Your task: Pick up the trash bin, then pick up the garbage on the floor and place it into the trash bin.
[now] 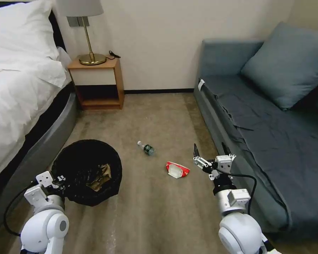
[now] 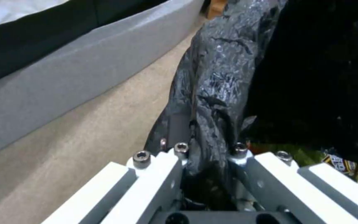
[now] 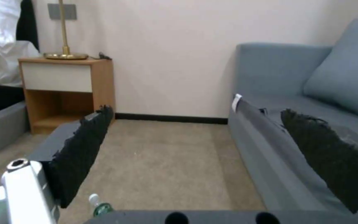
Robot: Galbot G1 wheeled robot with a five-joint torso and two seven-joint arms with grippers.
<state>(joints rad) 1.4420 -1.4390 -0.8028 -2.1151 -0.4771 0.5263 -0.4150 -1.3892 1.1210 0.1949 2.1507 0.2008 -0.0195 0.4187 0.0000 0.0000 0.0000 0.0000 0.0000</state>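
Right pincer (image 1: pixel 211 152) hovering open, crumpled red-and-white wrapper (image 1: pixel 177 169) lying just to its left on the floor, left pincer (image 1: pixel 56 180) clamping the round black bag-lined trash bin (image 1: pixel 86 171).

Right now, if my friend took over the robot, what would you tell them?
Left gripper: shut on the bin rim, by the bed.
Right gripper: open, empty, hovering near the sofa.
Done: brown paper bag is inside the bin; a gold-looking wrapper seems to be there too.
Left: bottle and red-and-white wrapper lie on the floor, the wrapper closest to the right gripper.
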